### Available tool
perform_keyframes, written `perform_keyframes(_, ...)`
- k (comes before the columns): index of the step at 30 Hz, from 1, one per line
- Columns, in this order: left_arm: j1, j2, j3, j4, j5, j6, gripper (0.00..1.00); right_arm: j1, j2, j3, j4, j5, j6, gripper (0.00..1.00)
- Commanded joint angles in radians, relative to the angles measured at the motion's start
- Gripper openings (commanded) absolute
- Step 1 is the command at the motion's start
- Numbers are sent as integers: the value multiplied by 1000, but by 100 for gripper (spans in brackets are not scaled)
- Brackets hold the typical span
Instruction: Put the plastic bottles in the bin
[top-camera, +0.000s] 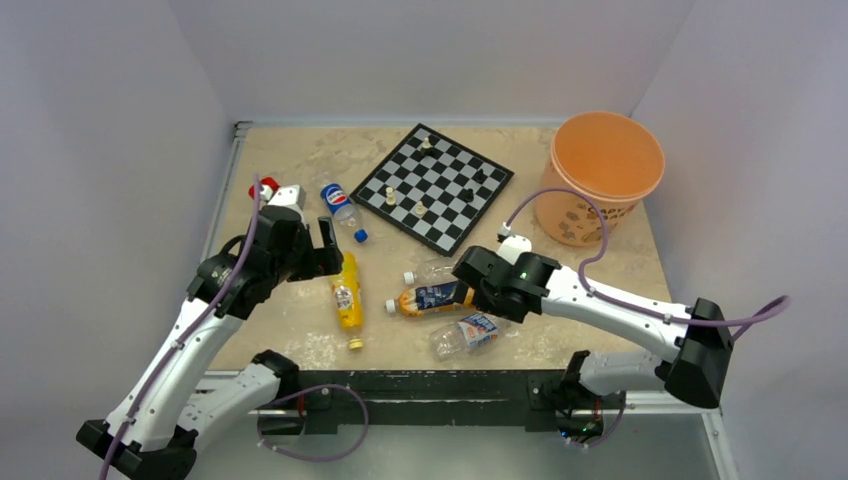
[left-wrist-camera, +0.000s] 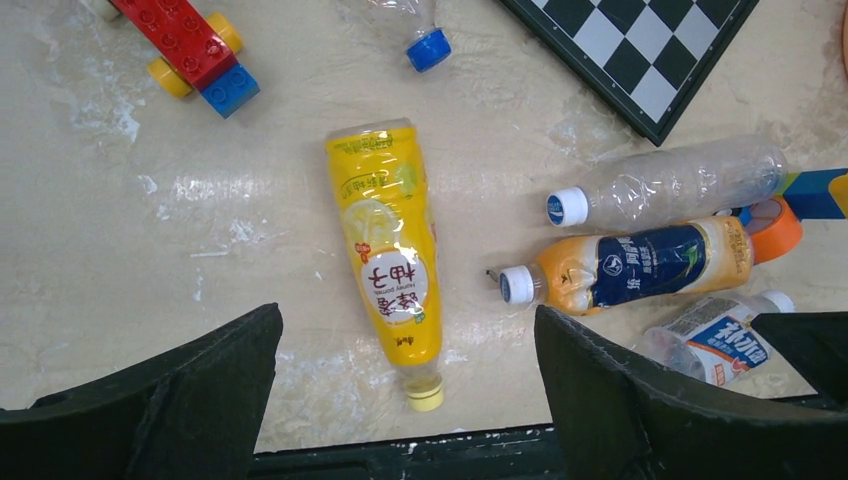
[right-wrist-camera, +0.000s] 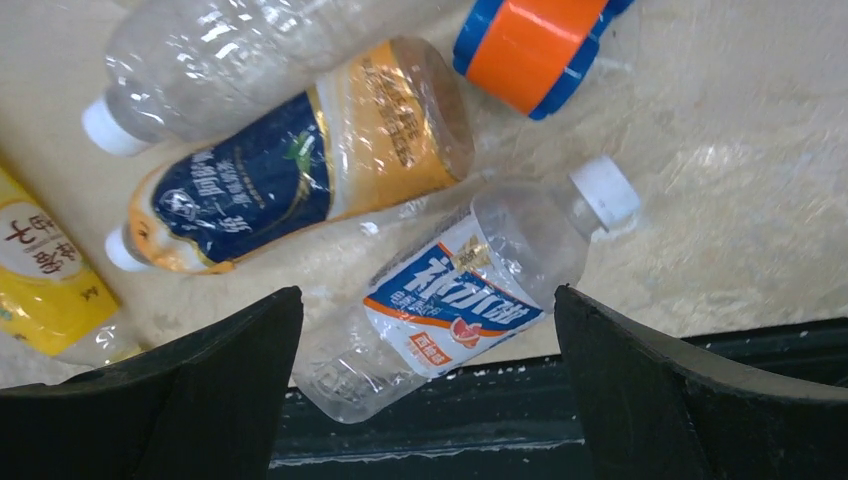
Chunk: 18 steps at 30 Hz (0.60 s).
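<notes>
Hovering my right gripper, jaws wide and empty, over the clear plastic bottle with the white-blue label.
It lies on its side just below, by the near edge of the table, long axis slanting across the finger gap; I'd judge a small wrist turn is needed. The round orange plastic bin stands beyond, nearer this arm than my left gripper, likewise agape above the yellow bottle.

Bright, even light falls from above, and shadows on the table are faint and soft-edged. In the left wrist view the tabletop shows pale patches of sheen. The clear bottle carries white glints along its ribs. The right wrist view is slightly soft. In both wrist views the black fingers at the bottom edge are dark and show little detail.
</notes>
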Motion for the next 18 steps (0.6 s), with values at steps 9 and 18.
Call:
perform_keyframes(9,-3,-32,0,-16,-53,59,100,7,-154,-209,37,-120,369,96)
perform_keyframes(18,-4,-40,-15,-7,-27,57,100,-26,-88,-290,218,-216,362,96)
